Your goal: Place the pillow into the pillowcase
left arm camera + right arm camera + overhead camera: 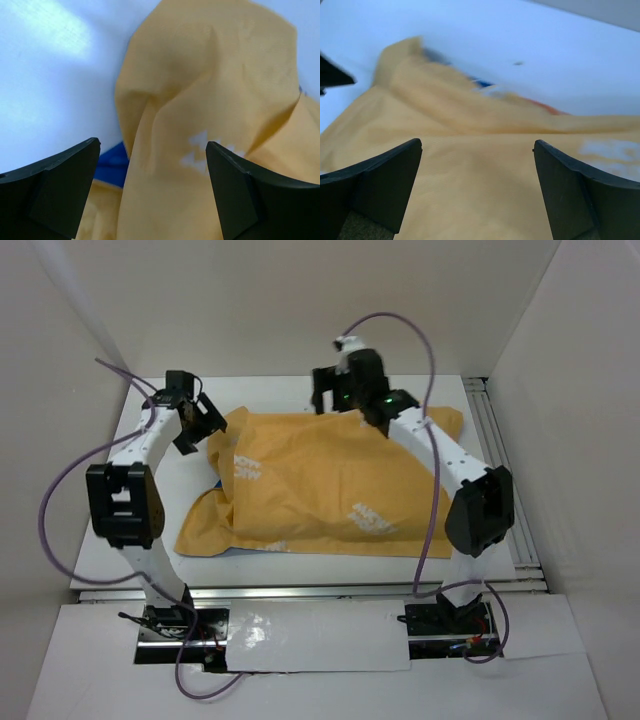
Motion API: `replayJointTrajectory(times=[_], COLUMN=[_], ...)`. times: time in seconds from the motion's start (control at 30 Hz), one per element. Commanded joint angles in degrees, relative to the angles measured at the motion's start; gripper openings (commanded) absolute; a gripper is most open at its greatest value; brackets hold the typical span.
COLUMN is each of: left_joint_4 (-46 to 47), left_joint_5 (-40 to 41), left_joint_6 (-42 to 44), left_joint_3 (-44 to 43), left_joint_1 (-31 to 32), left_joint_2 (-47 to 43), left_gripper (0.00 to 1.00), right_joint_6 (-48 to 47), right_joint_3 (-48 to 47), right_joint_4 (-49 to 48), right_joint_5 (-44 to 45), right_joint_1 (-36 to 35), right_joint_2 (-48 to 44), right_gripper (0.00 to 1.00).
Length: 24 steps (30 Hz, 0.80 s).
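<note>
The pillowcase lies across the middle of the table as a plump orange-yellow mound with faint white prints, its orange side outward. A sliver of its blue side peeks out at the left edge. The pillow is hidden. My left gripper hovers at the pillowcase's far left corner, open, with the orange fabric below its fingers and nothing between them. My right gripper is at the far edge near the middle, open high above the fabric, holding nothing.
The white table is boxed in by white walls on the left, back and right. A metal rail runs along the right side. My right arm reaches over the pillowcase's right end. Purple cables loop beside both arms.
</note>
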<state>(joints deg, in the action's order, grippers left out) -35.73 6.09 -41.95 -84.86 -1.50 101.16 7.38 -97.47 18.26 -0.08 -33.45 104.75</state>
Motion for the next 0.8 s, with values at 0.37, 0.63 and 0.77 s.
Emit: replayJointTrajectory(times=[0.37, 0.63, 0.77], left_joint_4=[0.66, 3.21, 3.21], left_joint_5=[-7.32, -8.11, -8.11], left_joint_6=[-6.20, -9.11, -9.03], left_joint_3=[-28.87, -30.36, -30.37], left_joint_1=[-2.19, -2.19, -2.19], left_joint_2=[30.93, 35.94, 37.26], left_gripper=[1.00, 1.00, 0.76], right_joint_6=[6.85, 16.87, 19.95], right_joint_3=[0.87, -3.41, -6.67], right_joint_4=[9.78, 10.48, 10.48], right_joint_5=[7.73, 5.09, 5.09], right_joint_1=[32.38, 40.12, 41.97], right_joint_2=[-6.32, 2.82, 8.53], right_gripper=[1.00, 1.00, 1.00])
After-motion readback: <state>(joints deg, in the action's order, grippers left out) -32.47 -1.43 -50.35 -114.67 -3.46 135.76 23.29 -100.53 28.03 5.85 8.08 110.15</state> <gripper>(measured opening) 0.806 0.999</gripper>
